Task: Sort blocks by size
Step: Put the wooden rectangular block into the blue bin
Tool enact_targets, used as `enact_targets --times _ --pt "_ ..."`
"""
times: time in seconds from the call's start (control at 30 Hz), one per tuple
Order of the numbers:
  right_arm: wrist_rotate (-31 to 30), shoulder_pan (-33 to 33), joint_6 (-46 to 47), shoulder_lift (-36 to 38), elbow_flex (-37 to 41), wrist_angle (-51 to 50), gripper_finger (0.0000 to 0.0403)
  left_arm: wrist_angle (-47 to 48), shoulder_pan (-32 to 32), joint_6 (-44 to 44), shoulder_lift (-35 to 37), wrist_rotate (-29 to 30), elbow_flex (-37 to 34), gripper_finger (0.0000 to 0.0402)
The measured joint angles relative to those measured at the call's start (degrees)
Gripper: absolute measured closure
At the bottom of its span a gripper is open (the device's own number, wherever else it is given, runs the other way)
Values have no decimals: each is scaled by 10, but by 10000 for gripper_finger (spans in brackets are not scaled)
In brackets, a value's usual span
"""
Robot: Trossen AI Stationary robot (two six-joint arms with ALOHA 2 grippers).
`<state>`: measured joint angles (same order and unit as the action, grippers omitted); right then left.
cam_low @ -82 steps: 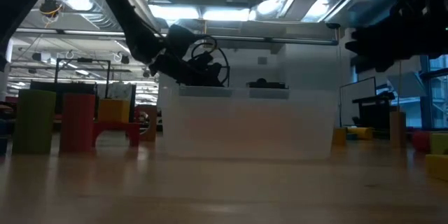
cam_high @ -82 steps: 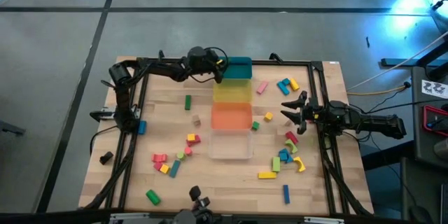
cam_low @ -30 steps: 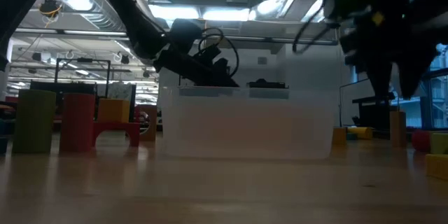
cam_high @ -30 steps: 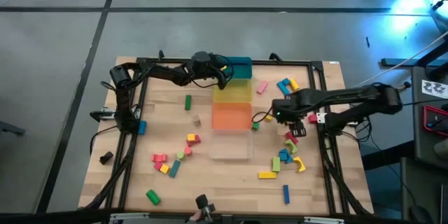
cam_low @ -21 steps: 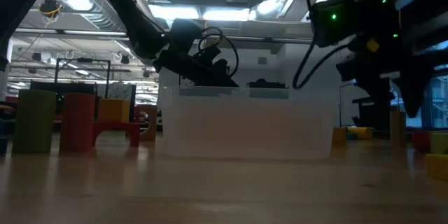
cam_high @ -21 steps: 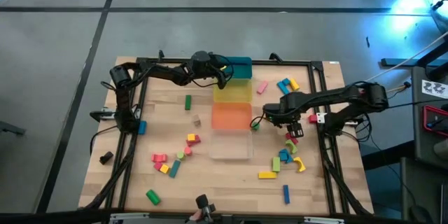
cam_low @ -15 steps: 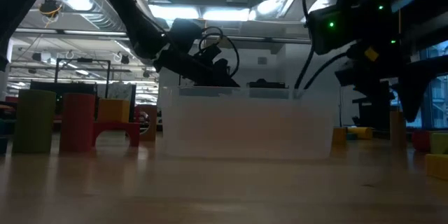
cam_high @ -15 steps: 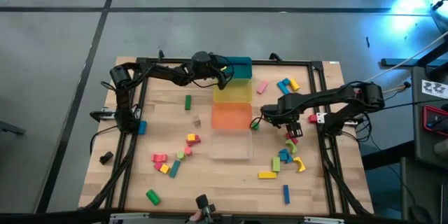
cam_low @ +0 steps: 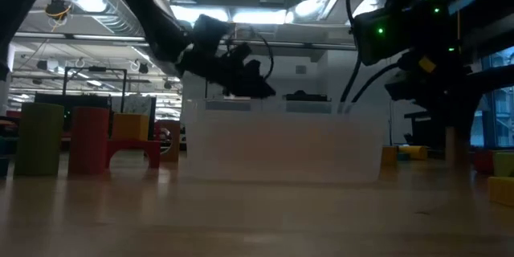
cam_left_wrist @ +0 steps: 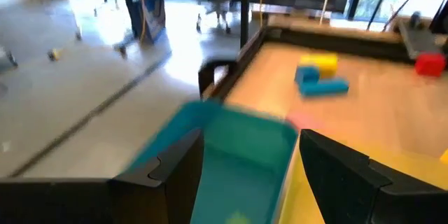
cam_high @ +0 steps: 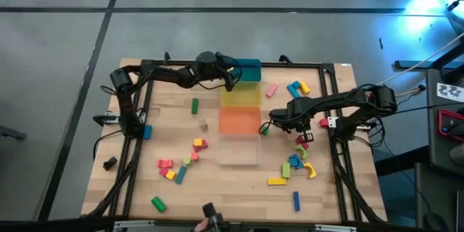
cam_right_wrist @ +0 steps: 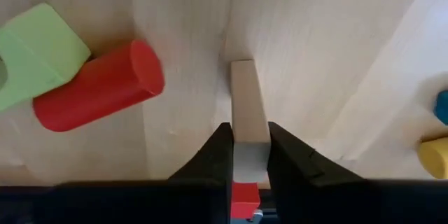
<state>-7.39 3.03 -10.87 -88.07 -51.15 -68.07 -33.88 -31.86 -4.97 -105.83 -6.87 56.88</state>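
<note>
I am observing the right gripper [cam_right_wrist: 250,155] pinching a slim tan bar [cam_right_wrist: 248,115] at one end, flat on the table just right of the orange bin [cam_high: 240,121]; it looks light, rigid and smooth, while the left gripper [cam_left_wrist: 245,161] is hanging partly open over the teal bin [cam_left_wrist: 231,161].

no readable text, no labels, no brands, no numbers on anything

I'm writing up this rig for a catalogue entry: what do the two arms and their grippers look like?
Both arms are dark, slim and jointed, with black cables looping beside them. The right arm shows a lit green indicator in the low view. The right gripper has two flat dark fingers; the left gripper has broader, angular dark fingers.
</note>
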Motion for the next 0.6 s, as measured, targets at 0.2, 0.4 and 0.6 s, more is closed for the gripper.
enact_targets --times 0.2,0.4,0.6 --pt "-52 0 1 0 -52 -41 342 19 0 -5 62 0 0 180" --pt "-138 0 -9 1 -138 -54 338 137 0 -20 145 0 0 180" --pt "-237 5 -51 1 -208 7 338 344 0 -26 244 0 0 180"
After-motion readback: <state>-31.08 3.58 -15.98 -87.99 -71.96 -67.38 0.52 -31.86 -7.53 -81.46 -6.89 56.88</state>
